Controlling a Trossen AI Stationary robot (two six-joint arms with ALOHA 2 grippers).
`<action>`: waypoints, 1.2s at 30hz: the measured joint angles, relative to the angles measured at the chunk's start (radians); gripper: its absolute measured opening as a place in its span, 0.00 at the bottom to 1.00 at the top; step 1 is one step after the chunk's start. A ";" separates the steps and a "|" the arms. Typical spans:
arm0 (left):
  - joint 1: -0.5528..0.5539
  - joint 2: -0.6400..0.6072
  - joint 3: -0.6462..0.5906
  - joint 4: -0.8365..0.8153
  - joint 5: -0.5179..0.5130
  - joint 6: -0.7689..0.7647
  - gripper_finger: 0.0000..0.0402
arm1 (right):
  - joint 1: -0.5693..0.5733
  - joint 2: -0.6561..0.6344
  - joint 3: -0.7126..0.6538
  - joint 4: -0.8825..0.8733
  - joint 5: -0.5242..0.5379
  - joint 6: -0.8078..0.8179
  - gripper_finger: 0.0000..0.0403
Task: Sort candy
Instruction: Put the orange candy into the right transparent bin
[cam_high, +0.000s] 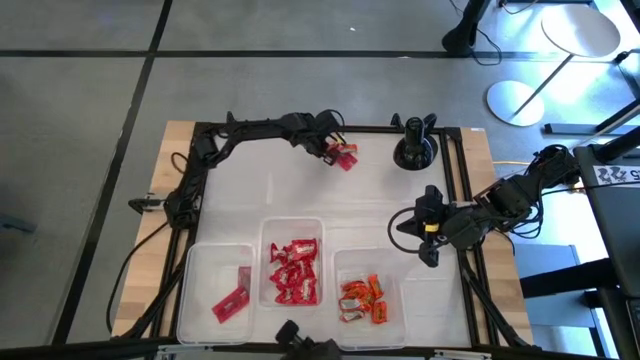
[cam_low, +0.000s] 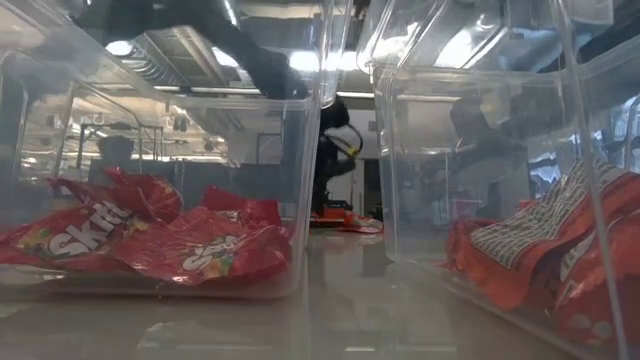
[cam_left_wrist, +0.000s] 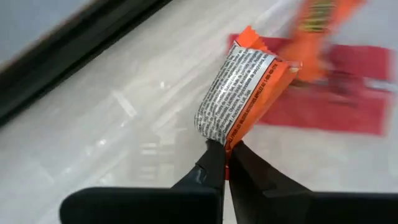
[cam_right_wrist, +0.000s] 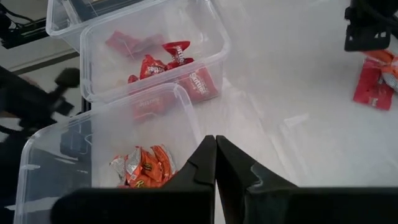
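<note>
My left gripper (cam_high: 337, 150) is at the far middle of the table, shut on a small orange packet (cam_left_wrist: 239, 93) with a silver printed back. Under it a flat red bar (cam_left_wrist: 339, 96) lies on the table, also seen in the high view (cam_high: 347, 158), with another orange piece (cam_left_wrist: 318, 25) blurred beyond. My right gripper (cam_right_wrist: 216, 149) is shut and empty above the table's right side (cam_high: 402, 228), beside the right bin. The left bin (cam_high: 200, 265) holds a red bar (cam_high: 232, 300), the middle bin (cam_high: 268, 240) red packets (cam_high: 294, 270), and the right bin (cam_high: 392, 270) orange pieces (cam_high: 362, 298). My left gripper pinches the orange packet by one crimped end (cam_left_wrist: 227, 138) between its two fingertips. The packet stands out past the fingertips, silver back showing, over the red bar. Whether its far end touches the bar I cannot tell.
Three clear bins stand side by side along the near edge. A black post (cam_high: 413, 150) stands at the far edge, right of my left gripper. A black frame runs around the white table top (cam_high: 300, 200). Cables lie along the left side.
</note>
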 joint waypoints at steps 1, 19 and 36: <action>-0.011 -0.020 0.000 -0.013 -0.011 0.011 0.01 | 0.000 0.000 0.000 0.001 -0.001 0.000 0.02; -0.403 -0.460 0.001 -0.263 -0.254 -0.008 0.00 | 0.001 0.000 0.000 0.006 0.038 -0.045 0.02; -1.054 -0.478 0.002 0.006 -0.258 -0.080 0.00 | 0.000 0.000 0.000 0.110 0.137 0.165 0.02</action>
